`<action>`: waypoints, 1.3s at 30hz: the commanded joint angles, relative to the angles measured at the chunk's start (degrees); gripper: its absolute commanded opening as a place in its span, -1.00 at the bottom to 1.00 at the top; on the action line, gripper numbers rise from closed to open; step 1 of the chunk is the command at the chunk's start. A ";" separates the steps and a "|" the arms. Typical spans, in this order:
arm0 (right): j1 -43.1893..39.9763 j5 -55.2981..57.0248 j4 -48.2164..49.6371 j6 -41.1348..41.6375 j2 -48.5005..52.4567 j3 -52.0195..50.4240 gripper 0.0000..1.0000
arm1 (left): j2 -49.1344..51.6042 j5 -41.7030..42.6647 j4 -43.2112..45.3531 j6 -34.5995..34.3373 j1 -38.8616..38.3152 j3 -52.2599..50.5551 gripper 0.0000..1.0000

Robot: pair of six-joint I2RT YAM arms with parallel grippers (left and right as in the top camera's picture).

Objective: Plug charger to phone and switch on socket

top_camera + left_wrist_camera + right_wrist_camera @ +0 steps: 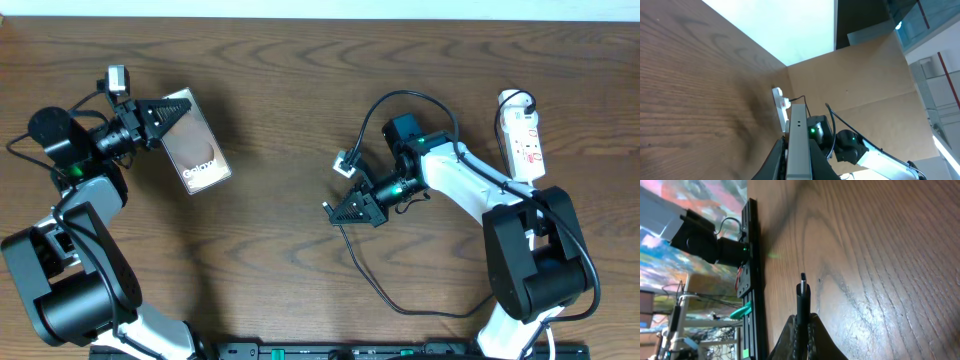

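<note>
Both grippers hold something, left of the socket (522, 135).
Nearest, the right gripper (335, 208) is squeezed tight on the charger (803, 287). The small plug tip pokes out past its fingers, and the black cable trails loose over the table (300, 100), a good way left of the socket. Farther back, the left gripper (170, 110) is pinched on one end of the phone (195, 150), well to the socket's left.

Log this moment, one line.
left gripper: shut on flat silver phone; right gripper: shut on thin black charger plug; white oblong socket: untouched
</note>
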 commanded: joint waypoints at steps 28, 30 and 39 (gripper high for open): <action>11.13 54.18 -6.40 64.43 0.37 -0.42 -0.21 | -0.76 0.74 0.31 1.01 -0.02 0.31 -0.85; 11.08 54.18 -6.36 64.67 0.37 -0.42 -0.14 | -0.76 0.74 0.31 1.01 -0.02 0.31 -0.85; 11.10 54.27 -4.83 67.45 0.37 -0.42 -0.46 | -0.76 0.74 0.31 1.01 -0.02 0.31 -0.85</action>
